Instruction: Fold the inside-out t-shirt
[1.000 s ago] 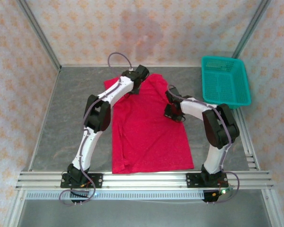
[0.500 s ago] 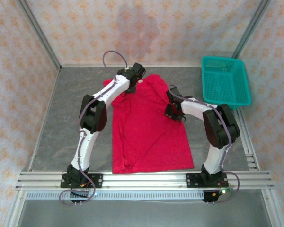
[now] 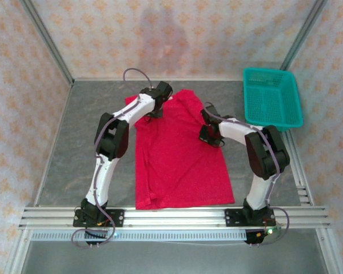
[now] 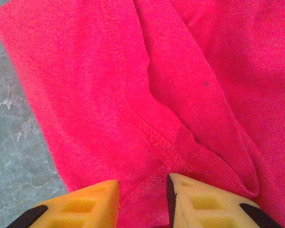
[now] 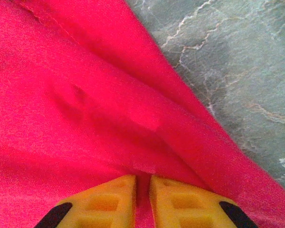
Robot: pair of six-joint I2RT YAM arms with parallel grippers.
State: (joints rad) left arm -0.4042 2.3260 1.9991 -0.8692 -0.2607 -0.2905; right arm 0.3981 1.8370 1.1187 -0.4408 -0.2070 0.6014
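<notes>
Fingers [image 4: 92,206] of the left gripper [image 4: 142,192] stand parted, a seam of the inside-out t-shirt [image 3: 180,160] in the gap. The right gripper [image 5: 142,183] is slightly open over the cloth (at the shirt's right edge). The shirt lies flat on the grey table [image 3: 68,148], lengthwise between the arms.

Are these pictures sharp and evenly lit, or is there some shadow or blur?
Top external: even soft light, a faint grey shadow on the back wall, t-shirt sharp. Left wrist: cloth seams clear, slightly grainy. Right wrist: cloth soft near the lens, table veins sharp.
</notes>
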